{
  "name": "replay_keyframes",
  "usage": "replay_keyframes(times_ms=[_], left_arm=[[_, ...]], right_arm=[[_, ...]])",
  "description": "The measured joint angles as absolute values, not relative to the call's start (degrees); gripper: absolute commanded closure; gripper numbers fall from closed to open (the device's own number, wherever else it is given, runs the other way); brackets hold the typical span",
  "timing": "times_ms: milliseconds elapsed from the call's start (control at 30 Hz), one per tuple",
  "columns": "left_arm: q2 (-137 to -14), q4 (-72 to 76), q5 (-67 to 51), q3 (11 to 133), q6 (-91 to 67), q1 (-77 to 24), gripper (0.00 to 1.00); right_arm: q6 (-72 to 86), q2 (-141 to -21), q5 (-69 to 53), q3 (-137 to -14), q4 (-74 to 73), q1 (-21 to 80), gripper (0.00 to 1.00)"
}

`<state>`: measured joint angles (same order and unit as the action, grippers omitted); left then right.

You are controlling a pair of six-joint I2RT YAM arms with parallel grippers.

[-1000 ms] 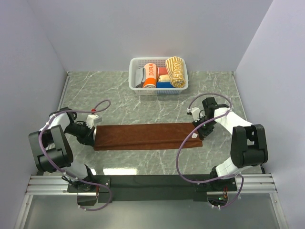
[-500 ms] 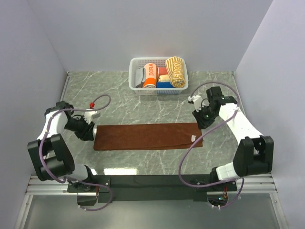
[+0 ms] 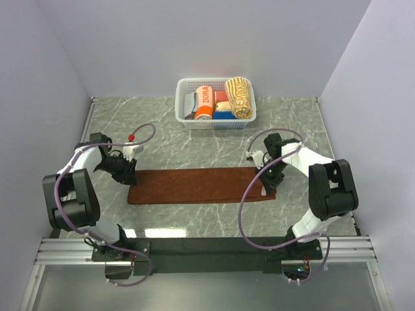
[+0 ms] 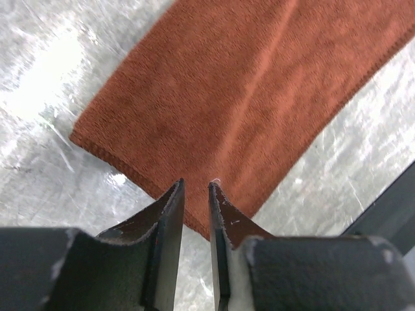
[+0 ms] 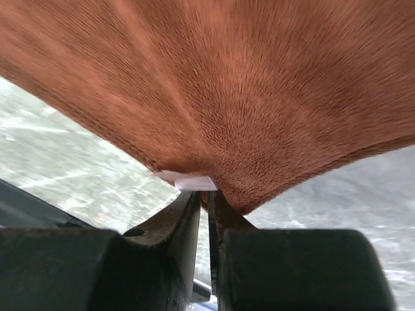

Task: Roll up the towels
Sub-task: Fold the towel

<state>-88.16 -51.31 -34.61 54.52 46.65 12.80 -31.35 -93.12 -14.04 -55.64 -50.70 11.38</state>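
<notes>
ITEM: rust-brown cloth towel (image 3: 194, 185), flat, unrolled, on grey marbled table (image 3: 162, 146) | left gripper (image 4: 196, 184): fingers narrowly parted at towel's left short edge | right gripper (image 5: 204, 194): nearly shut at right end, cloth puckered | cream-yellow striped towel (image 3: 238, 97): rolled, in white mesh basket (image 3: 183, 83) at rear

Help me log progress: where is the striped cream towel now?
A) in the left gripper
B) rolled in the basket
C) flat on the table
B: the cream towel sits rolled in the basket; only the brown towel lies on the table.
</notes>
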Motion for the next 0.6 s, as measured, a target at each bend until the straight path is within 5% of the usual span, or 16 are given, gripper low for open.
replay_keyframes(times_ms=[167, 267, 600], left_arm=[[-88.44, -49.04, -34.00, 53.56, 44.62, 12.25, 0.73], [-88.82, -48.64, -33.26, 53.32, 44.03, 12.16, 0.72], [-88.97, -47.70, -33.28, 53.32, 42.22, 11.31, 0.67]], right_arm=[[-31.18, -93.91, -11.51, -53.10, -50.11, 11.38, 0.74], [-31.00, -93.89, -11.46, -53.12, -50.26, 11.38, 0.60], [-28.69, -94.37, -11.79, -58.50, -51.99, 5.74, 0.57]])
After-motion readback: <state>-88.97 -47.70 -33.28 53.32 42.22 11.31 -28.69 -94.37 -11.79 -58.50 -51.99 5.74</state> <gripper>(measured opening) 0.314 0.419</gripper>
